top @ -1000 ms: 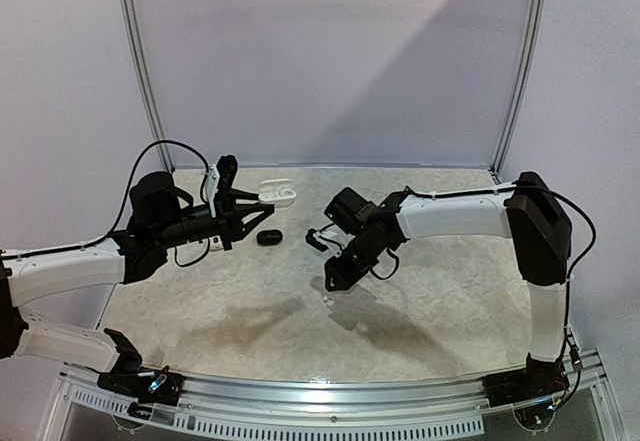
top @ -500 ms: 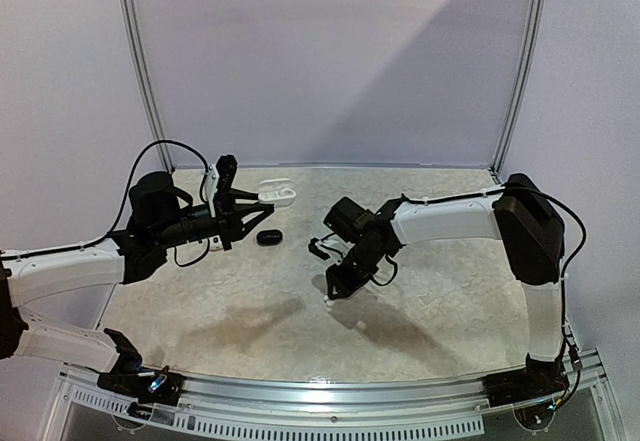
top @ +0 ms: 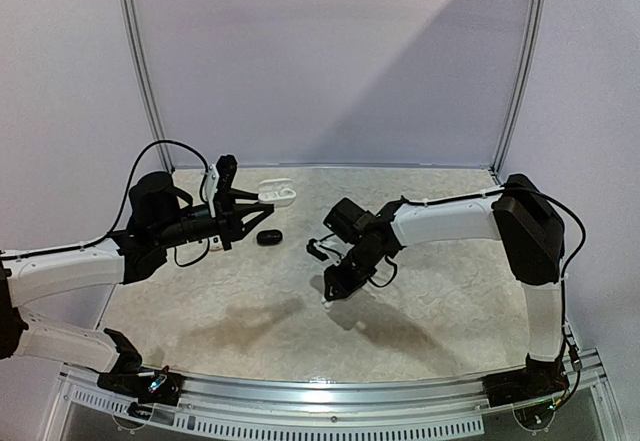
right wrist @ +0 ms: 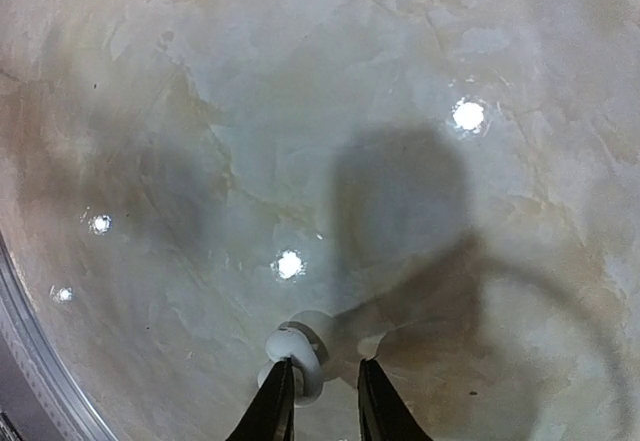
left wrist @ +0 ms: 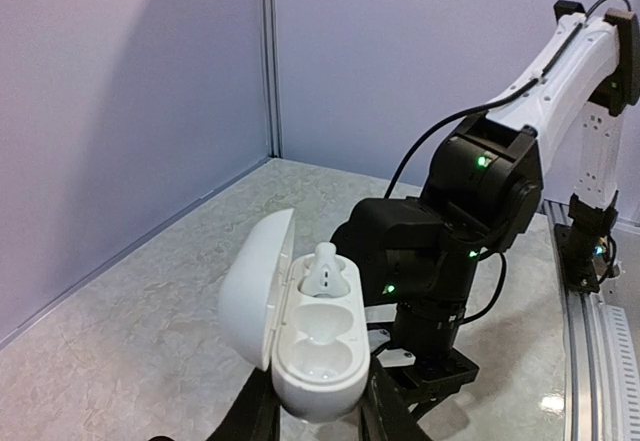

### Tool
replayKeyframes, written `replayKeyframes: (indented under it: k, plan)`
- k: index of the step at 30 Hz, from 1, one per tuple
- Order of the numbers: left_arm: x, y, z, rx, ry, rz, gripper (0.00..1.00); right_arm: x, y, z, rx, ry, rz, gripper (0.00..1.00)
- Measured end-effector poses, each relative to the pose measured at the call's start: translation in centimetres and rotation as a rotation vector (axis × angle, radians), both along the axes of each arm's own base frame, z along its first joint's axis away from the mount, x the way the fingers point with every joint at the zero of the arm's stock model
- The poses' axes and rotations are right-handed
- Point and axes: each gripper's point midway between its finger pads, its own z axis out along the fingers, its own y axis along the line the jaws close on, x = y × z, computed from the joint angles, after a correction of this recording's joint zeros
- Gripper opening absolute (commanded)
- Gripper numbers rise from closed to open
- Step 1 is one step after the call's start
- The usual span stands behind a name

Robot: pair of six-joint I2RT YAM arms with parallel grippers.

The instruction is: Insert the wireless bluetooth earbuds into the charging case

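Observation:
My left gripper (left wrist: pixel 320 409) is shut on the base of an open white charging case (left wrist: pixel 315 346) and holds it above the table, lid swung left. One white earbud (left wrist: pixel 325 269) sits in the case's far slot; the near slot is empty. The case also shows in the top view (top: pixel 277 194), at the left gripper (top: pixel 252 211). My right gripper (right wrist: pixel 320 401) is down at the table. Its jaws are a little apart and straddle a second white earbud (right wrist: pixel 297 353), which touches the left finger (right wrist: pixel 275 406). In the top view this earbud (top: pixel 326 301) lies at the right gripper's tip (top: pixel 329 289).
A black oval case (top: pixel 268 237) lies shut on the marbled table (top: pixel 440 291) between the two arms. Grey walls stand behind and at both sides. A metal rail (top: pixel 330 401) runs along the near edge.
My right gripper has moved down and slightly left onto the white earbud on the table. The left arm and the case have not moved.

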Motion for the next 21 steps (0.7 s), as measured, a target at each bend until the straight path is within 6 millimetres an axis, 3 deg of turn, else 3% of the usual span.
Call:
replayKeyframes:
  k: [7,14,21]
  plan:
    - [-0.1,0.0,-0.4,0.01,-0.005,-0.001,0.0,-0.7,0.5,0.2,0.017,0.023,0.015,0.16]
    - [-0.1,0.1,-0.6,0.017,-0.009,-0.001,0.0,-1.1,0.7,0.3,0.027,0.039,0.026,0.0]
    - [-0.3,0.2,-0.2,0.014,-0.023,-0.005,0.0,-1.2,0.5,0.9,0.004,0.031,0.042,0.0]
